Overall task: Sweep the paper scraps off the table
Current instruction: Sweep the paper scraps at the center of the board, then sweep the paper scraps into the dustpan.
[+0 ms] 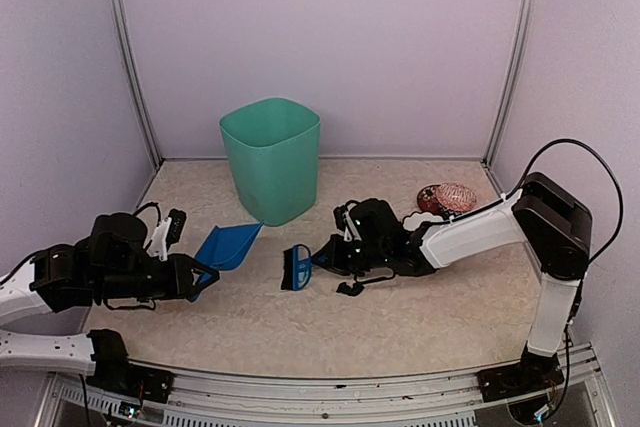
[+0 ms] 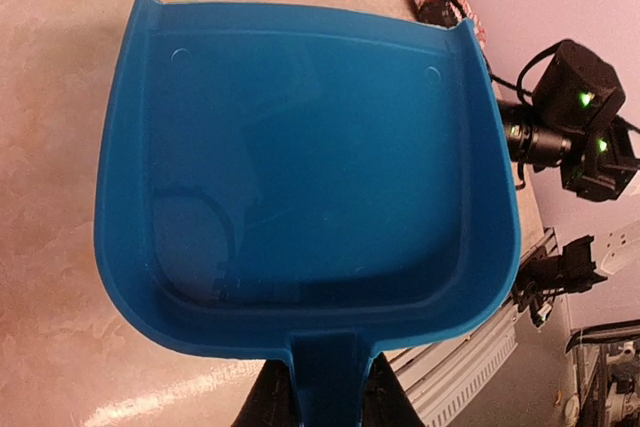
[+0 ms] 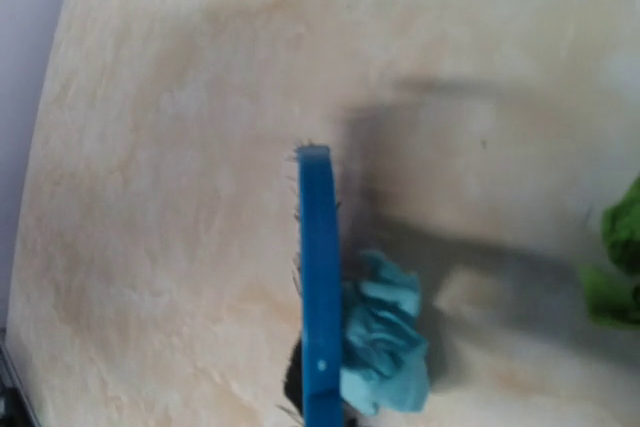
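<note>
My left gripper (image 1: 196,276) is shut on the handle (image 2: 325,382) of a blue dustpan (image 1: 228,245). The pan (image 2: 300,157) is empty and is held well above the beige table (image 1: 260,322). My right gripper (image 1: 326,257) is shut on a blue brush (image 1: 297,267), held on edge at the table's middle. In the right wrist view the brush (image 3: 318,287) is in front of a light blue crumpled paper scrap (image 3: 385,332); a green scrap (image 3: 625,267) lies at the right edge. My own right fingers are out of that view. A small black scrap (image 1: 350,288) lies under my right gripper.
A green bin (image 1: 271,157) stands at the back centre, just behind the dustpan. A bowl (image 1: 447,197) of pink and red bits sits at the back right, behind my right arm. The metal front rim (image 1: 330,387) runs along the near edge.
</note>
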